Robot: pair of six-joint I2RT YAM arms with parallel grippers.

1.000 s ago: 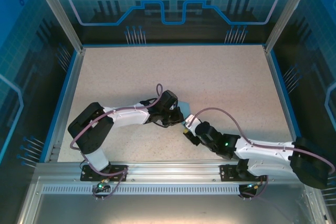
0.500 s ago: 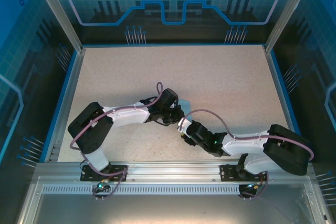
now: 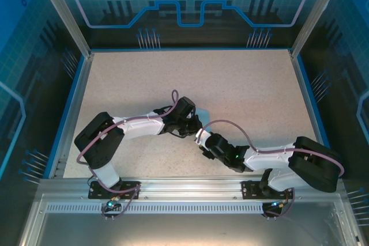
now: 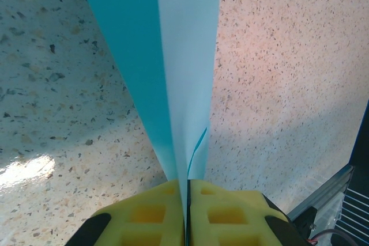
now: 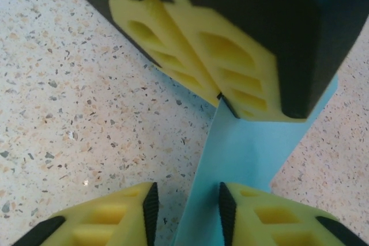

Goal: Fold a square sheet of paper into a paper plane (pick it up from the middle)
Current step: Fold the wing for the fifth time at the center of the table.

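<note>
Left fingers (image 4: 144, 217), yellow and ribbed: clenched on the thin light-blue sheet of paper (image 4: 173, 56), doubled into two layers and held over the speckled desk (image 4: 288, 84), toward its near middle, between the two arms. Right fingers (image 5: 104, 223), yellow with black inner faces: parted, straddling the part of the same paper that sticks out past the left grip, not yet pinching it. Looks like mid-fold, with a second grip about to be taken. Could easily go wrong on closing, with only part of the strip's width in the gap and the rest behind one finger. May then catch a corner rather than the full edge and press in a crooked crease. Could also pull the two layers out of line, given a thin edge of one layer already bowed away from the other close to the left grip. May tear or slip free if tugged against the left clamp, being thin stuff held by a narrow bite. Very close quarters besides, seen from above: risk of knocking one set of fingers against the other and jolting the paper. Cannot tell whether the far end of the sheet touches the desk; if so, could drag and buckle.
</note>
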